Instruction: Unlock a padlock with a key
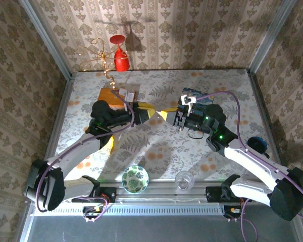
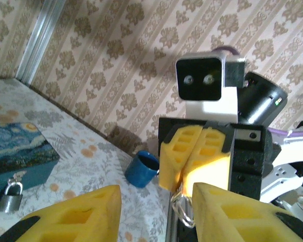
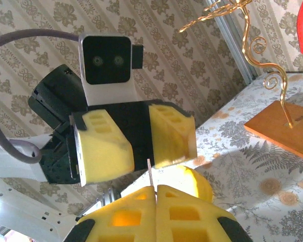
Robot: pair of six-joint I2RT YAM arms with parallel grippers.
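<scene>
Right fingers (image 3: 189, 217) pressed together, pinching the key (image 3: 149, 174). Only a thin sliver sticks out, the rest is buried in foam. A wire ring (image 2: 182, 207) at the fingertips is partly cut off. Left fingers (image 3: 103, 151) are spread and facing the key tip, contact unclear. Padlock (image 2: 10, 196) sits on the table (image 2: 86, 166) against the blue tin (image 2: 20, 146); can't tell if it's hooked to the latch.

Both arms reach inward, hands facing tip to tip; left hand (image 3: 139, 151) jaws stand apart, right hand (image 3: 156, 199) jaws are pressed together.
</scene>
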